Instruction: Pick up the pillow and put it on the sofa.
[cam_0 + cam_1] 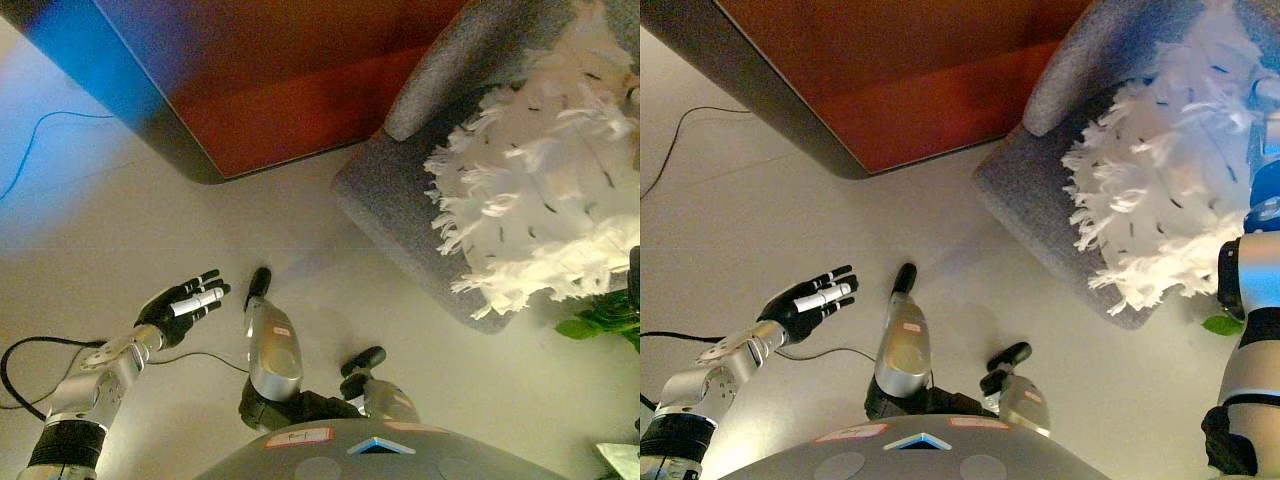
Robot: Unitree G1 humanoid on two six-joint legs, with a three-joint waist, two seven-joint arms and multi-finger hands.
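The pillow (545, 180) is white and shaggy with feathery tufts. It lies on the seat of the grey sofa (400, 200) at the upper right and stops short of the seat's front edge. My left hand (185, 303) is open and empty, fingers spread, low over the floor at the lower left, far from the pillow. My right arm (1247, 290) rises along the right edge of the right eye view up to the pillow's side. Its hand is out of view past the right edge, so I cannot see the fingers.
A large red-brown cabinet with a grey rim (260, 90) stands on the floor at the top, left of the sofa. Green plant leaves (600, 320) show just below the sofa's corner at the right. A thin cable (30, 150) lies on the pale floor at the far left.
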